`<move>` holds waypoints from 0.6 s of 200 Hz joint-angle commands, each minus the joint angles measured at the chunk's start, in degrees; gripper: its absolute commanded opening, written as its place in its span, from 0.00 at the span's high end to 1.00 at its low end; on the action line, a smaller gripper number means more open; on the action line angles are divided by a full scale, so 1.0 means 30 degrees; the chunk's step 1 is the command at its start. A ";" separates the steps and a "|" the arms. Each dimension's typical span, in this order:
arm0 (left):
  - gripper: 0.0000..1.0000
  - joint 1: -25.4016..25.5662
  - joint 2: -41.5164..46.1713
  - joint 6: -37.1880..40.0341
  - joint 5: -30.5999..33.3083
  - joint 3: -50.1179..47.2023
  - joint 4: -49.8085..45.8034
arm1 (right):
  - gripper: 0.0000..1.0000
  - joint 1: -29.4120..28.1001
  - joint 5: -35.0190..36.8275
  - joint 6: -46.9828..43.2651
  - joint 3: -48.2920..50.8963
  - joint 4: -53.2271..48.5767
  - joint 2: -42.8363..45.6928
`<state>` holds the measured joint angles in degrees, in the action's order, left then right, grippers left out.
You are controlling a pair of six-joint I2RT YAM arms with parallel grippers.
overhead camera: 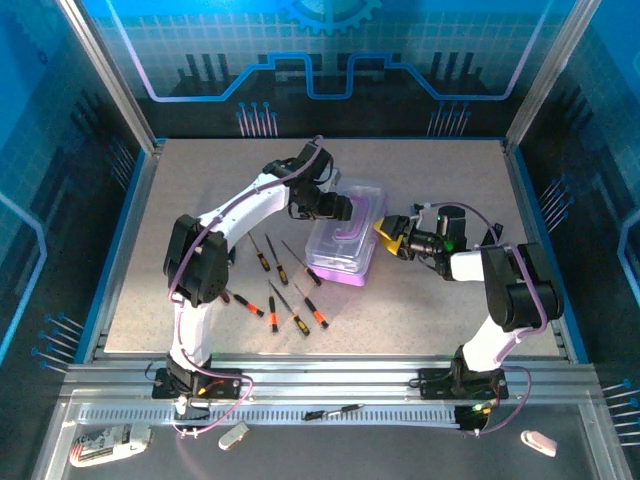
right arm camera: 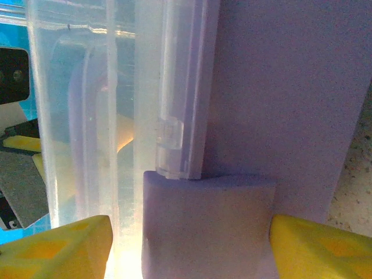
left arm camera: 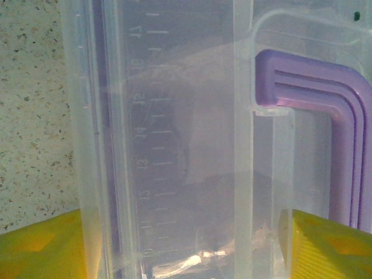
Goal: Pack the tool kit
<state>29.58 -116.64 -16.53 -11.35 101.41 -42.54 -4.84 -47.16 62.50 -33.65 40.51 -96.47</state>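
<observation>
The tool kit [overhead camera: 346, 250], a small case with a purple base and a clear lid, lies in the middle of the table with the lid down. My left gripper [overhead camera: 345, 208] is over its far left part. In the left wrist view this gripper [left arm camera: 186, 250] stands open astride the clear lid [left arm camera: 174, 116], beside the purple handle [left arm camera: 343, 116]. My right gripper [overhead camera: 385, 235] is at the case's right side. It [right arm camera: 190, 244] stands open around the purple latch [right arm camera: 209, 226]. Several black-and-orange screwdrivers [overhead camera: 290, 310] lie loose on the table left of the case.
One more screwdriver [overhead camera: 335, 411] lies on the metal rail at the front. White objects [overhead camera: 110, 443] [overhead camera: 233, 435] [overhead camera: 538, 442] rest on the front ledge. Blue walls close in the table at the left, right and back.
</observation>
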 commanded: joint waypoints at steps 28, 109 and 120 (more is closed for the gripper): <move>0.27 0.0038 -0.0875 -0.0310 -0.0720 -0.1035 -0.0233 | 0.29 -0.0838 -0.0311 0.0630 0.0172 0.1512 -0.0641; 0.29 0.0069 -0.1181 -0.1018 0.1205 -0.1127 -0.0883 | 0.37 -0.0943 -0.1002 0.1475 -0.0085 0.2317 -0.0155; 0.29 0.0091 -0.1255 -0.1115 0.1672 -0.1143 -0.1043 | 0.37 -0.0909 -0.1086 0.1383 -0.0129 0.2211 0.0080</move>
<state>29.04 -116.53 -17.15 -11.25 101.06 -42.30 -5.48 -47.13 67.11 -33.21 46.28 -98.37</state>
